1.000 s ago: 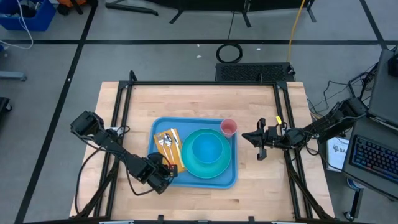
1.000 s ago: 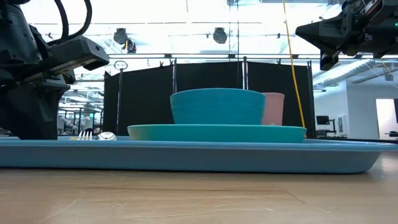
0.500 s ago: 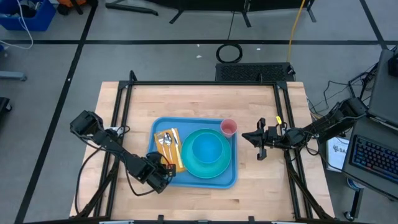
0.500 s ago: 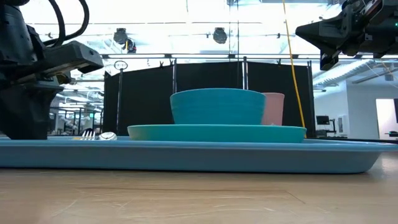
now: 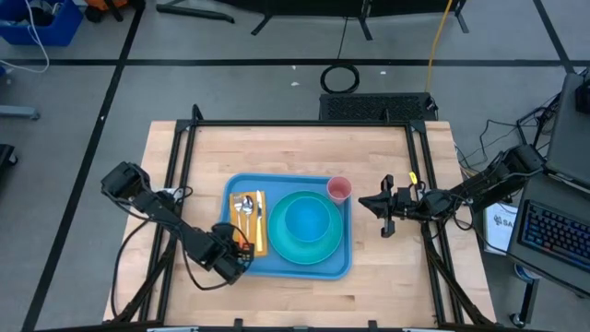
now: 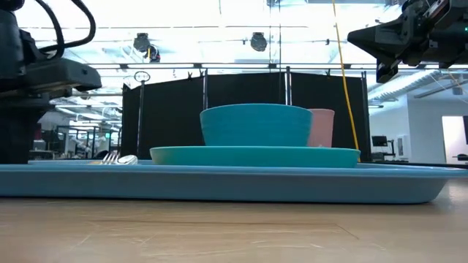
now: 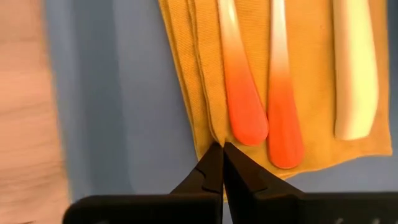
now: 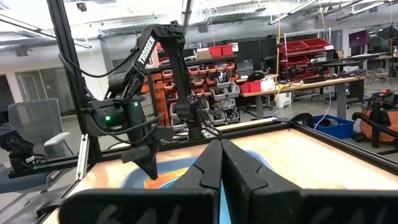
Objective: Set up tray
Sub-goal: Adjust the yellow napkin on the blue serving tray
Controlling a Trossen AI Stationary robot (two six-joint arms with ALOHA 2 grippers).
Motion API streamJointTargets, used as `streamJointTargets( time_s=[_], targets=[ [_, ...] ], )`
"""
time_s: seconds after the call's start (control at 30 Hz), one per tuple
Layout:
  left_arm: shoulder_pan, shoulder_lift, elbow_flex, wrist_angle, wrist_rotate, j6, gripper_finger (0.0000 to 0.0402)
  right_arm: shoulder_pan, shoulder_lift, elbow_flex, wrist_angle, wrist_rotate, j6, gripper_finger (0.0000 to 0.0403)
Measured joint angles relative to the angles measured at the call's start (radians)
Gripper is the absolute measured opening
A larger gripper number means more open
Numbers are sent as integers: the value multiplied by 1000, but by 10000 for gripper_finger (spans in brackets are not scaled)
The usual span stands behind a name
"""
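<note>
The light-blue tray [image 5: 343,263] lies mid-table. On it are a turquoise plate [image 5: 324,247] bearing a blue bowl [image 5: 304,221], a pink cup [image 5: 338,189] at its far right corner, and a yellow napkin [image 5: 259,232] along its left side. Two orange-handled pieces of cutlery [image 7: 244,106] and a cream-handled one [image 7: 354,74] lie on the napkin. My left gripper [image 5: 240,249] points down, shut at the napkin's near end. My right gripper [image 5: 381,205] hangs shut, raised above the table to the right of the tray. My left gripper has its shut fingertips [image 7: 214,163] on the napkin's near edge [image 7: 209,127], at the folded corner nearer the tray's left rim. It comes from above, pointing steeply down. One layer or several, I cannot tell. The napkin lies flat on the tray with the cutlery on it.
A black metal frame [image 5: 304,124] runs around the wooden tabletop [image 5: 230,152]. Bare wood lies on the far side of the tray and to its left and right. In the right wrist view my left arm [image 8: 143,124] stands over the tray.
My left gripper has gone a little toward the table's left edge. The napkin's near end has swung left with it, and its far end has stayed. The napkin now lies straight along the tray's left side instead of slanting, with the cutlery still on it.
</note>
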Motion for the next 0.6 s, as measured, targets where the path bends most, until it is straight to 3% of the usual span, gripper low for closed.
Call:
streamJointTargets(
  time_s=[0.6],
  targets=[
    [-21, -21, -3, -87, 43, 16, 3, 0, 0, 0, 0, 0, 0, 0]
  ],
)
